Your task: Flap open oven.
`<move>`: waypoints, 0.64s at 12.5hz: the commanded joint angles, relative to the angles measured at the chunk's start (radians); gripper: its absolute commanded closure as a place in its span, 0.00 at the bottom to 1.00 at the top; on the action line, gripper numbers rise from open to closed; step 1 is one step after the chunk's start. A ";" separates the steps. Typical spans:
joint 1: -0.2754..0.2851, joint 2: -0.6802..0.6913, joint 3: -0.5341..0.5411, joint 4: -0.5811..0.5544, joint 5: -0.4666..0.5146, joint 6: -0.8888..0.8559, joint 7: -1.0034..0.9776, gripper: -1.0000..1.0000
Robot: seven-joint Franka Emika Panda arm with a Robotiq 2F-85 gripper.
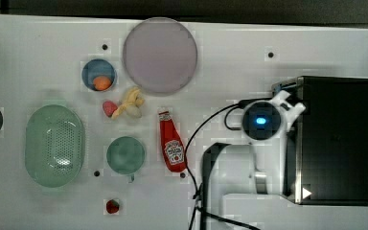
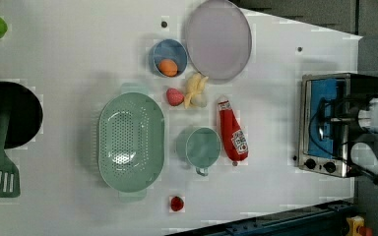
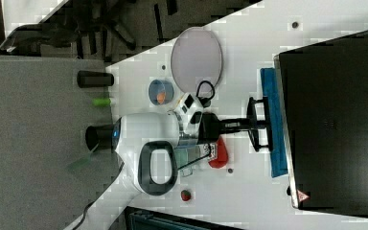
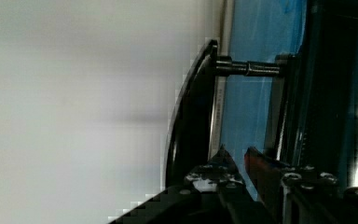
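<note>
Black boxy toaster oven (image 2: 327, 123) with blue glass door stood at the left view's right edge; gripper (image 4: 242, 161), fingers narrowly parted and holding nothing, needed to hook the curved black handle (image 4: 191, 121) squarely before pulling down.

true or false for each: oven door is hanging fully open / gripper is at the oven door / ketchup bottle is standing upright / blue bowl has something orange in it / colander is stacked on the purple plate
1. The oven door is hanging fully open. False: the blue glass door is only partly open, tilted out from the oven front.
2. The gripper is at the oven door. True.
3. The ketchup bottle stands upright. False: it lies on its side on the table.
4. The blue bowl holds something orange. True.
5. The green colander is stacked on the purple plate. False: they sit apart on the table.
</note>
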 commanded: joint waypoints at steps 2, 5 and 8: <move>0.070 0.033 0.075 -0.007 -0.174 -0.053 0.324 0.82; 0.081 0.084 0.099 -0.008 -0.204 -0.058 0.416 0.82; 0.098 0.148 0.122 -0.002 -0.204 -0.057 0.443 0.82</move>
